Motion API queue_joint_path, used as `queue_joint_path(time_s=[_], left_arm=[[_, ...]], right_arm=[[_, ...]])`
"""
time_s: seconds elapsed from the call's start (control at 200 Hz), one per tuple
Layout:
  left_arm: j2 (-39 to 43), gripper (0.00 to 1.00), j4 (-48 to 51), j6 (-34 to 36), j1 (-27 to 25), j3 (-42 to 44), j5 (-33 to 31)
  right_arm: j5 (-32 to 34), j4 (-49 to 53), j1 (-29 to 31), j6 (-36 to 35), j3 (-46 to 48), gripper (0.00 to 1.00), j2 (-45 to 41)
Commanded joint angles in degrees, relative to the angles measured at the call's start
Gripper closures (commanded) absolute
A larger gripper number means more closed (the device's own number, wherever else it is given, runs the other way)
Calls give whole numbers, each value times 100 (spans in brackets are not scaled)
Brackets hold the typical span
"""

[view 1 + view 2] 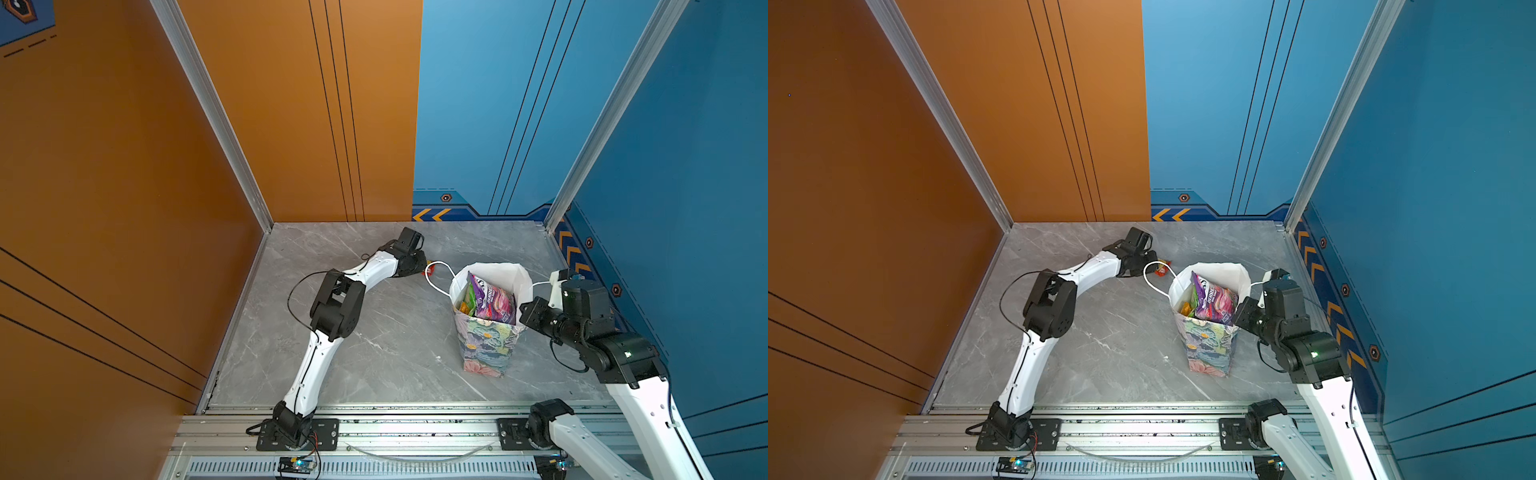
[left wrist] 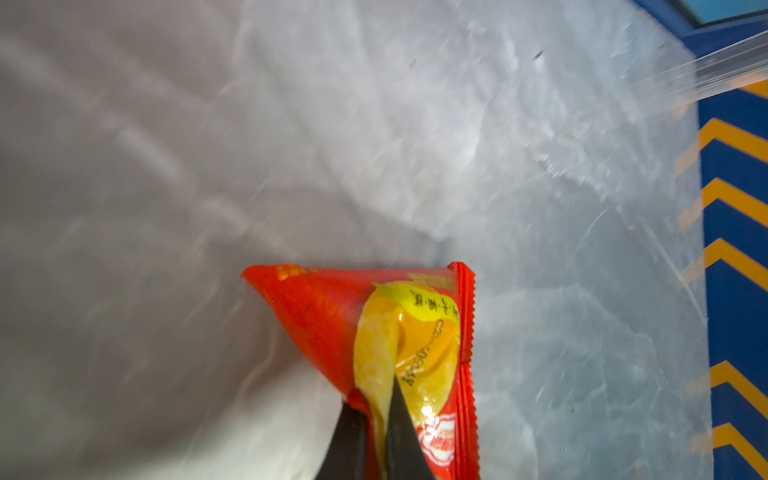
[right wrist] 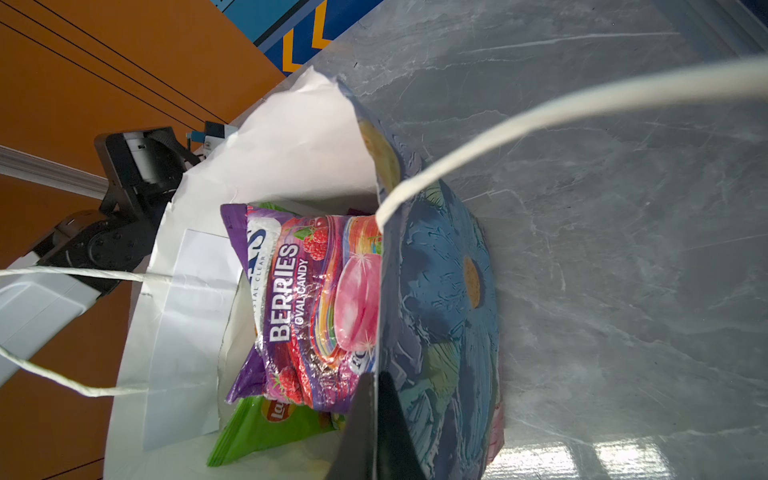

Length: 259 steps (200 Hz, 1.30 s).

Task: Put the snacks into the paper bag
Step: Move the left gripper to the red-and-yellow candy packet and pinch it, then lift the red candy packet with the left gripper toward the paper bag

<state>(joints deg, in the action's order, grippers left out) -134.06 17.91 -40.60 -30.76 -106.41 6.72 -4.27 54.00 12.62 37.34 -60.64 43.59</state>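
A small red and yellow sachet (image 2: 374, 332), one of the snacks, is pinched at its near end by my left gripper (image 2: 376, 419), which is shut on it low over the grey table. In both top views the sachet (image 1: 429, 270) (image 1: 1160, 271) sits just left of the paper bag (image 1: 488, 345) (image 1: 1210, 345). The bag stands upright, floral outside and white inside. A purple berries packet (image 3: 316, 299) (image 1: 492, 301) and a green crisps bag (image 3: 266, 432) stand inside it. My right gripper (image 3: 376, 382) (image 1: 523, 309) is shut on the bag's right wall at the rim.
One white cord handle (image 1: 436, 278) loops out from the bag toward the left gripper. Another handle (image 3: 540, 120) arches over the right wrist. An orange wall (image 1: 124, 208) bounds the table on the left and a blue wall (image 1: 685, 208) on the right. A metal rail (image 1: 395, 428) runs along the front.
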Motion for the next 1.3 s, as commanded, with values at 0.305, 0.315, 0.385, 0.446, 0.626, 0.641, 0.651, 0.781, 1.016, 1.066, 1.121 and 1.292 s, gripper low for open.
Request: queue_joint_path(time_s=[0.305,0.315,0.385,0.446,0.626,0.641,0.651,0.781,1.016,1.066,1.121,1.292], left_arm=[[2678,97,-1340,-63,-100,3263,-610],[2735,97,-1349,-60,-106,3319,-628],[3140,97,-1387,-70,-140,3662,-650],[3479,97,-1387,-165,-111,3898,-568],[4470,97,-1130,-157,-179,4178,-611],[4541,97,-1091,-144,-194,4185,-636],[4591,97,-1058,-142,-200,4193,-643],[5301,97,-756,-185,-234,4184,-752],[6306,97,377,299,-671,3451,-1578],[6430,97,405,413,-777,3355,-1610],[6508,97,450,627,-986,3219,-1730],[6601,97,669,1050,-1724,2777,-2264]], right_arm=[[39,-230,-46,43,32,100,-62],[40,-233,-44,42,34,100,-62],[57,-236,-40,44,35,100,-53],[67,-231,-36,44,35,100,-54],[58,-233,-34,48,61,100,-61],[65,-232,-33,52,61,100,-59],[66,-232,-32,47,61,100,-59],[92,-230,-30,29,52,100,-61],[72,-247,-36,7,0,100,-34],[71,-269,-38,5,14,100,-56],[98,-272,-32,3,48,100,-78],[48,-261,-39,1,156,100,-120]])
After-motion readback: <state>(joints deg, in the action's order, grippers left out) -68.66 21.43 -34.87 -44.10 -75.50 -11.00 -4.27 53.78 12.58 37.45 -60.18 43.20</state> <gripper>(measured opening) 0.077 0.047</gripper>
